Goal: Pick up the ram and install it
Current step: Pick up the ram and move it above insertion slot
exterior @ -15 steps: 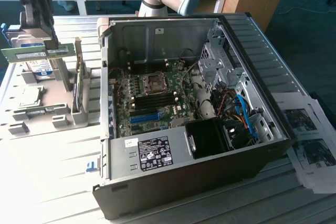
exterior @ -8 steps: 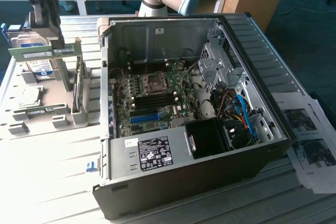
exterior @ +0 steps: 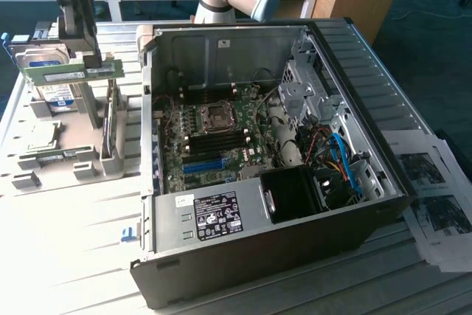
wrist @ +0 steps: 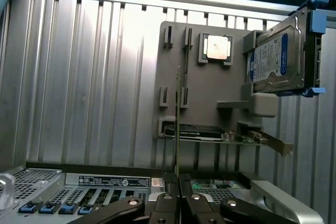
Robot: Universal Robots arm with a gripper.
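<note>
Green ram [exterior: 68, 74], long axis level and crosswise in exterior view, clamped within the end effector [exterior: 88, 58]

Ram [exterior: 70, 73] hangs, seemingly clear, above tray [exterior: 77, 130] beside case [exterior: 243, 256].

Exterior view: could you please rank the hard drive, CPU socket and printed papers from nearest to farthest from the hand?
1. Hard drive, beside the hand, exterior view's left.
2. CPU socket, inside the case.
3. Printed papers, exterior view's right.
</note>
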